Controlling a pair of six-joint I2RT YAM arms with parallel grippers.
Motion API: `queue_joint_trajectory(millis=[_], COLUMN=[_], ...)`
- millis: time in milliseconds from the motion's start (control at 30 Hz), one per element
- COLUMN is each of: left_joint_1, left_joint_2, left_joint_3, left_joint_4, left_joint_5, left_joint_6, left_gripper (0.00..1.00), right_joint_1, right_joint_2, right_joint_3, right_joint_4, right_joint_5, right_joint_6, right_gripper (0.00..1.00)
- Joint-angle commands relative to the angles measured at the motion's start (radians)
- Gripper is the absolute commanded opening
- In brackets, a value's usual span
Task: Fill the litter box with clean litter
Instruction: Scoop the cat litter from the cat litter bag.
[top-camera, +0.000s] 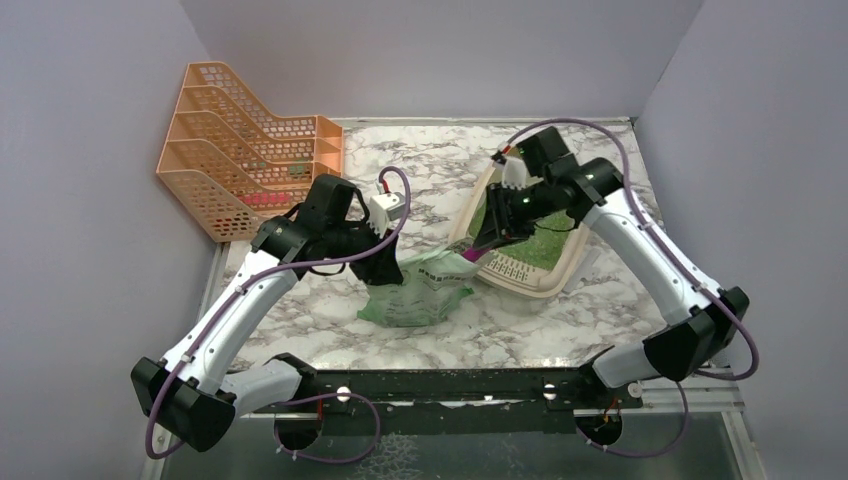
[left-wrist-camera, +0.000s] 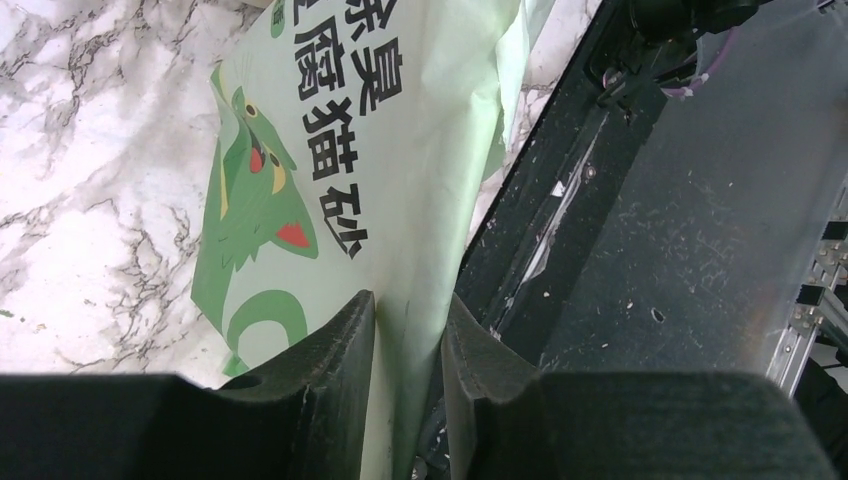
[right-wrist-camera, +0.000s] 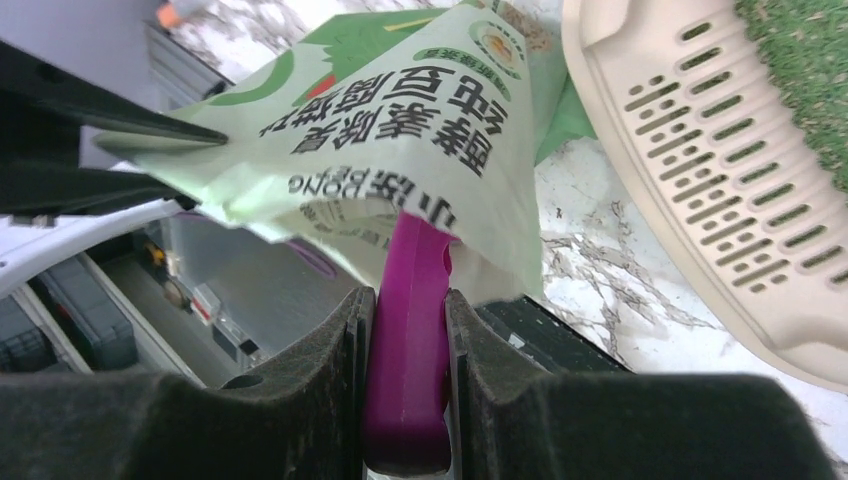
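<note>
Left wrist view: the soft pale-green plastic bag (left-wrist-camera: 420, 150) carries bold dark Chinese characters, 猫砂 legible among them, beside a cartoon green cat face with a red mouth. The left gripper (left-wrist-camera: 408, 310) pinches a fold of this bag between its fingers.

From the right wrist the same print reads upside down, and a line of small Latin capitals is only partly legible. The right gripper (right-wrist-camera: 408, 300) is clamped on the handle of the magenta plastic scoop (right-wrist-camera: 408, 380), whose far end is hidden behind the bag.

The beige plastic litter box (right-wrist-camera: 700, 150) lies on the marble table (top-camera: 440, 150) just right of the slumped bag. Its long axis runs near to far, leaning right at the far end, with the slotted lip nearest the arms. Bright green granules (top-camera: 548, 245) cover its floor.
</note>
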Motion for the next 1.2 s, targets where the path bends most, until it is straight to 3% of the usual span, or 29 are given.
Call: queue_joint_trajectory(millis=[0,200,500,667,833,967,1167], left_joint_1=[-0.011,-0.015,-0.019,-0.019,-0.019,-0.019,-0.020], left_joint_2=[-0.016,-0.020,-0.051,-0.034,-0.029,-0.039,-0.054], left_joint_3=[0.014,0.013,0.031,0.025,0.025,0.027,0.012], left_joint_4=[-0.015,-0.025,-0.031,-0.029,-0.030,-0.030,-0.016], left_joint_5=[0.039,-0.011,-0.125,-0.098,-0.095,-0.114,-0.127], left_joint_6=[0.001,0.001,0.000,0.002,0.001,-0.005,-0.009], left_gripper=[0.32,0.33,0.39,0.39,0.38,0.38,0.36], right_joint_1=[0.128,0.260,0.272,0.275,0.328,0.375,0.378], right_joint_2=[0.081,0.231,0.243,0.267,0.342,0.441,0.397], right_joint_3=[0.045,0.160,0.372,0.320,0.207,0.240,0.295], right_joint_4=[0.024,-0.033,-0.203,-0.238,-0.164,-0.168,-0.121], right_joint_5=[0.144,0.290,0.559,0.483,0.403,0.384,0.391], right_joint_6=[0.081,0.099,0.095,0.072,0.064,0.053,0.053], right_gripper=[0.01,0.01,0.01,0.01,0.01,0.01,0.01])
